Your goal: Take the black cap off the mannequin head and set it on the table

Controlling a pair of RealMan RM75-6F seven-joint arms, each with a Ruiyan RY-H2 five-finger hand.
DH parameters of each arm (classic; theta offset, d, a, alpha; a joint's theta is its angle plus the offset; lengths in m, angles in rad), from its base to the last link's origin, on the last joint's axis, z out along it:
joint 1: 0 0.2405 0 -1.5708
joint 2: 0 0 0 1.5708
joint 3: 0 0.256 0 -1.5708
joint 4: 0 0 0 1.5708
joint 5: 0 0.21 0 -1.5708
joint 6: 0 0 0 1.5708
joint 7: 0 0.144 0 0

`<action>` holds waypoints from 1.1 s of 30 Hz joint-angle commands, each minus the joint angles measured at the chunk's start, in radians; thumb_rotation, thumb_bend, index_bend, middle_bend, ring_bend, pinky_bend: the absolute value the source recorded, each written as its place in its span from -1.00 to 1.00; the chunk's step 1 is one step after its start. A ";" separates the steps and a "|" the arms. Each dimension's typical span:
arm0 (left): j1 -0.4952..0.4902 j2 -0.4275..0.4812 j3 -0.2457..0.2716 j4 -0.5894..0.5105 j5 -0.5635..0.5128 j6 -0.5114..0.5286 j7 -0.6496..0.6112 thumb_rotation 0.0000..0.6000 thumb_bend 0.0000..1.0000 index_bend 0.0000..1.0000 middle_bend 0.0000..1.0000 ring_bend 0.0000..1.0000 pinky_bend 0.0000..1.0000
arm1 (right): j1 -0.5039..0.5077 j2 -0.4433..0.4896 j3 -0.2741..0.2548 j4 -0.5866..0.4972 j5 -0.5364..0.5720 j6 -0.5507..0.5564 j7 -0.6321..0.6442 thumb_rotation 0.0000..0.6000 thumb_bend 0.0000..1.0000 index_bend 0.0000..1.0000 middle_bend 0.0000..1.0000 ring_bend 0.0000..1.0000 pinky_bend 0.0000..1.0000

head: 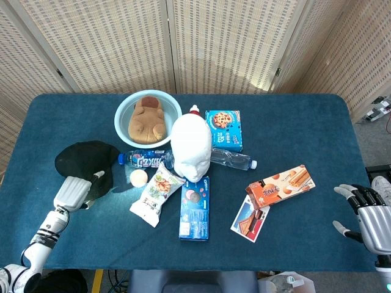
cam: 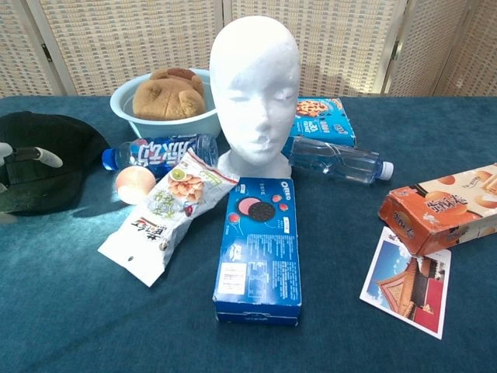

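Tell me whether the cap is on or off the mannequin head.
Off. The mannequin head is bare, and the cap lies on the table far to its left.

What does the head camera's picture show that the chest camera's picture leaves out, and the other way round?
Only the head view shows the right hand, open, over the table's right edge, and most of the left hand at the black cap's near edge. Only the chest view shows the white mannequin head's face from the front. Both show the black cap lying on the blue table, the brown plush toy in the pale blue bowl, and the blue Oreo box.
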 commanded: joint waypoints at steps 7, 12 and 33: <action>0.021 0.081 -0.015 -0.161 -0.103 -0.040 0.110 1.00 -0.82 -1.00 0.96 1.00 1.00 | 0.000 -0.003 0.001 0.007 0.004 -0.001 0.007 1.00 -0.85 -0.45 -0.47 -0.62 -0.55; 0.046 0.127 -0.024 -0.260 -0.166 -0.012 0.186 1.00 -0.82 -1.00 0.64 0.79 1.00 | 0.001 -0.007 0.001 0.015 0.004 -0.003 0.015 1.00 -0.85 -0.45 -0.47 -0.62 -0.55; 0.271 0.224 -0.008 -0.465 -0.027 0.381 0.077 1.00 -0.82 -0.80 -0.42 -0.36 -0.10 | 0.023 0.002 -0.016 0.027 -0.017 -0.048 0.024 1.00 -0.83 -0.45 -0.47 -0.62 -0.55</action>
